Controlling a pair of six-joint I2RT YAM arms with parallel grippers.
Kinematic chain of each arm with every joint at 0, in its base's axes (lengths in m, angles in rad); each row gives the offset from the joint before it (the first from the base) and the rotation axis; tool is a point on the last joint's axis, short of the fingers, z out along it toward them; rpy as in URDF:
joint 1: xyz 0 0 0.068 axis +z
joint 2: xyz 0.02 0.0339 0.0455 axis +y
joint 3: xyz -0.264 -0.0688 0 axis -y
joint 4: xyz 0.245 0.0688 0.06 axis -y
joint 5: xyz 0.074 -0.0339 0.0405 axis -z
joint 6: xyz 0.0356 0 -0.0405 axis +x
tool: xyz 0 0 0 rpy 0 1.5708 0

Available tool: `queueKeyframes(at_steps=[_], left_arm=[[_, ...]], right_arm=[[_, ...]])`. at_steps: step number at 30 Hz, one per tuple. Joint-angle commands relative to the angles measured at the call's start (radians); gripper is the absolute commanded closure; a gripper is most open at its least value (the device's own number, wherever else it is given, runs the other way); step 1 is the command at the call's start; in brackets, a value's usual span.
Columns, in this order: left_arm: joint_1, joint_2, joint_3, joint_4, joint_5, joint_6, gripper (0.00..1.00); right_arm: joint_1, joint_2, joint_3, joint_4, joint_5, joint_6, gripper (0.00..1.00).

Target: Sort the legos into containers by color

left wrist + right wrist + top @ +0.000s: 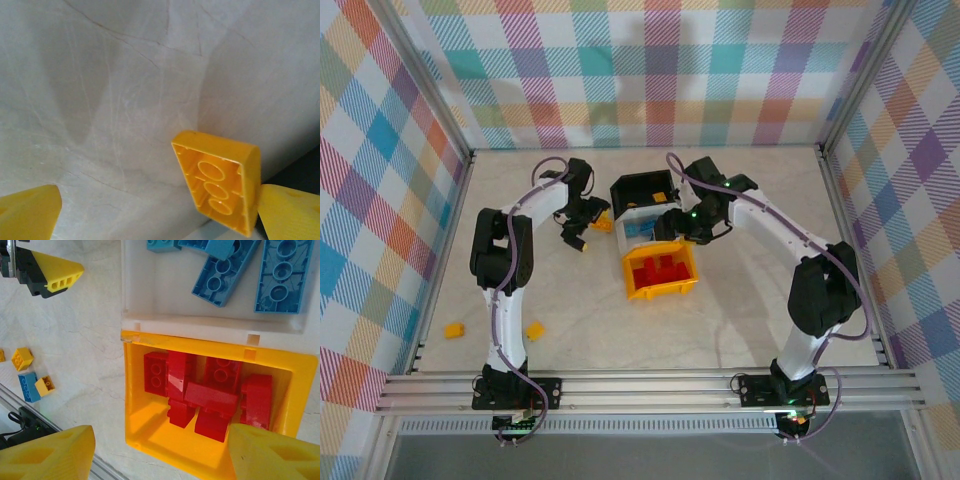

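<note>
**Sorting, yellow stage.** The left end effector (160,214), fingers spread and gripping nothing, straddles a yellow lego (220,182) on the desk (100,100). The brick is tipped, hollow side to the camera, against one fingertip (292,212), its long axis roughly across the closing line. The right end effector (160,455), also spread and empty, hovers over the red-filled yellow bin (131,405).

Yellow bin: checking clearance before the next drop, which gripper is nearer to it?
Right. The right gripper hangs just above the yellow bin; the left gripper is apart, off to its left.
</note>
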Motion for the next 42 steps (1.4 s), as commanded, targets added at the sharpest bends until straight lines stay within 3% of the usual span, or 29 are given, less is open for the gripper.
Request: queueKeyframes(at_steps=[1,10,25,35,42], left_arm=[[-0.004,0.013,-0.013,0.041,-0.028,-0.162,0.0],[0.0,0.099,0.016,0.051,-0.008,-0.19,0.04],[0.006,0.236,0.208,-0.007,0.016,-0.161,0.12],[-0.004,0.212,0.21,-0.014,0.026,-0.136,0.28],[-0.004,0.176,0.17,-0.008,0.029,-0.108,0.43]], right_arm=[[0.006,-0.045,-0.027,0.023,-0.016,0.01,0.29],[0.005,-0.058,-0.049,0.024,-0.001,0.003,0.29],[0.006,-0.056,-0.031,-0.005,0.01,-0.035,0.29],[0.006,-0.067,-0.046,0.013,0.002,-0.031,0.29],[0.004,-0.088,-0.07,0.029,-0.001,-0.022,0.29]])
